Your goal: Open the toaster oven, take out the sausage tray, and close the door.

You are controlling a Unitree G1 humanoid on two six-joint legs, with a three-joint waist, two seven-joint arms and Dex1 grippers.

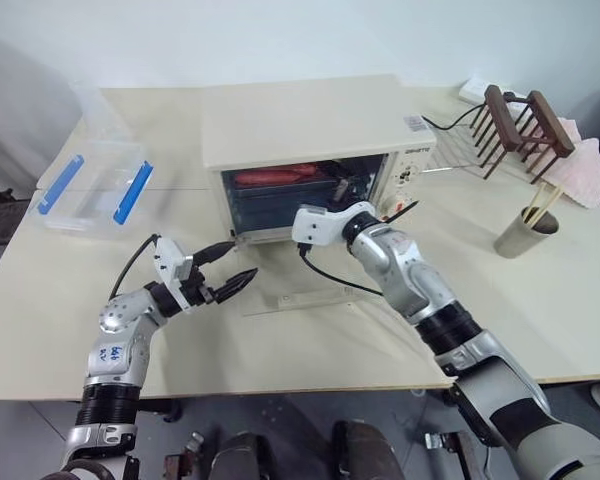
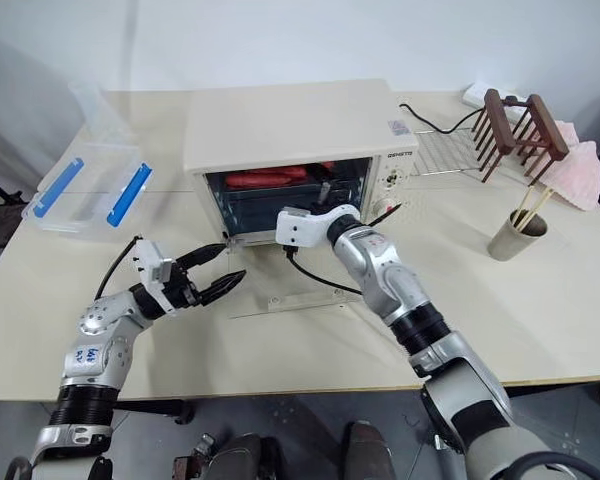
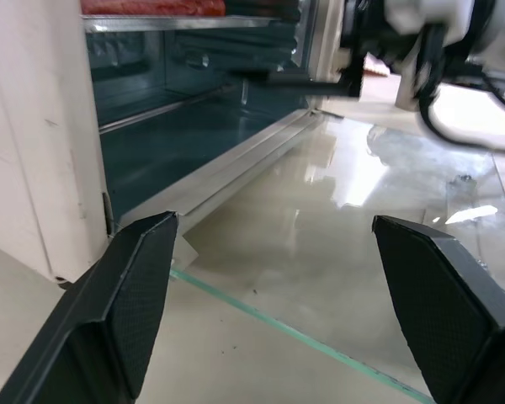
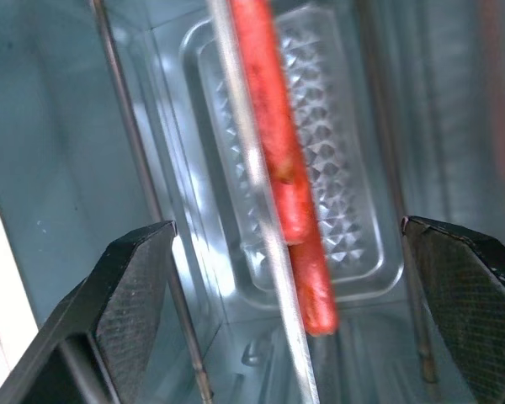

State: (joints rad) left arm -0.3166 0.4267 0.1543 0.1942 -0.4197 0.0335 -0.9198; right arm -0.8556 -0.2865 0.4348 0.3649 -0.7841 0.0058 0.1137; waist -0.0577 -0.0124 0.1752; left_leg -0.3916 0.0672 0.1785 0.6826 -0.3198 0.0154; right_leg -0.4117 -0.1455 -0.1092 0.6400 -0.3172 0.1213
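On the cream tabletop (image 1: 310,350) stands the toaster oven (image 1: 310,125), its glass door (image 1: 315,290) folded flat down in front of it and hard to make out against the surface (mostly reflections and a thin greenish edge give it away); the handle cannot be picked out. Inside the dark cavity sits the sausage tray (image 4: 320,168), a shallow silver tray with a diamond-embossed base; the head views hide most of it behind the right hand, leaving a red strip of sausages (image 1: 275,176) high in the oven; the right wrist view shows at least two overlapping red sausages blurred behind a rack wire, and how many there are in all cannot be told. Reaching level into the oven mouth, the right hand (image 1: 342,187) has its fingers spread wide, gripping nothing; the fingertips are partly lost in the dark interior. Low over the tabletop, just off the door's left front corner, the left hand (image 1: 230,268) points toward the oven with its fingers (image 3: 126,311) apart and empty. Near the tabletop's left edge lies a clear plastic box with blue clips (image 1: 90,185); at the right stand a wooden rack (image 1: 520,125) and a cup holding chopsticks (image 1: 525,232).
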